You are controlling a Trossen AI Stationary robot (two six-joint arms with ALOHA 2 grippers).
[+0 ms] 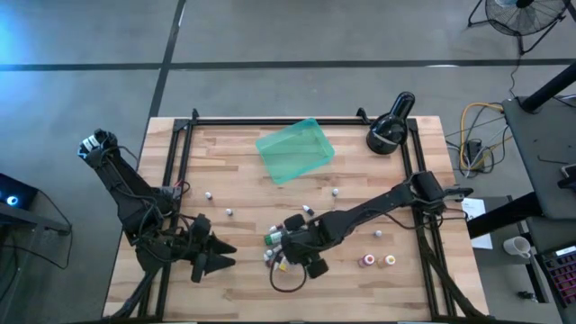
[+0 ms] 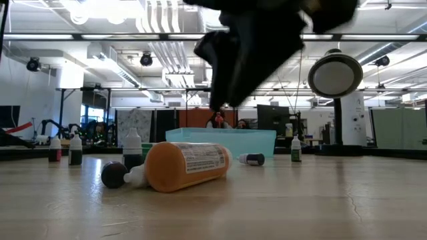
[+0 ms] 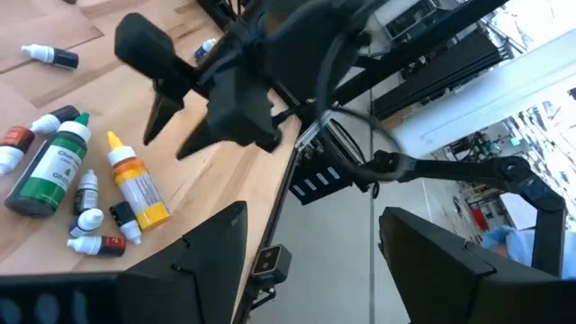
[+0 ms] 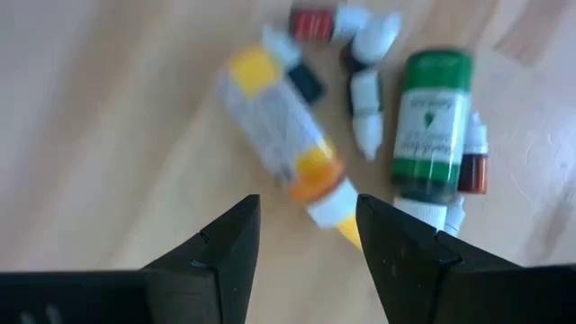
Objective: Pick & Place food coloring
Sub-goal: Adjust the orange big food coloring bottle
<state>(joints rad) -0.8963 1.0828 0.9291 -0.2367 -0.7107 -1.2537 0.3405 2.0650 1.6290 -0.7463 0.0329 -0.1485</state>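
1. High view: the right gripper (image 1: 297, 245) is held over a cluster of bottles (image 1: 277, 255) near the table's (image 1: 360, 288) front middle; nothing is pinched.
2. In the right wrist view, its two dark fingers (image 4: 225, 247) are spread apart, with the yellow-orange bottle (image 4: 286, 135) lying on its side just beyond them, its tip towards the gap.
3. Beside that bottle a larger green bottle (image 4: 430, 126) is seen, with several tiny white-capped ones, one red (image 4: 317, 22), touching or just beside it.
4. The tray (image 1: 295, 150) sits tilted towards the table's back; seen from above, it is empty.
5. More small bottles are scattered singly across the table: two (image 1: 378, 261) near the right front, others (image 1: 209, 194) left of the middle, one (image 1: 336, 191) by the tray.
6. The left gripper (image 1: 216, 255) is parked at the left front, jaws spread, empty.
7. A black lamp (image 1: 389, 126) stands at the back right corner.
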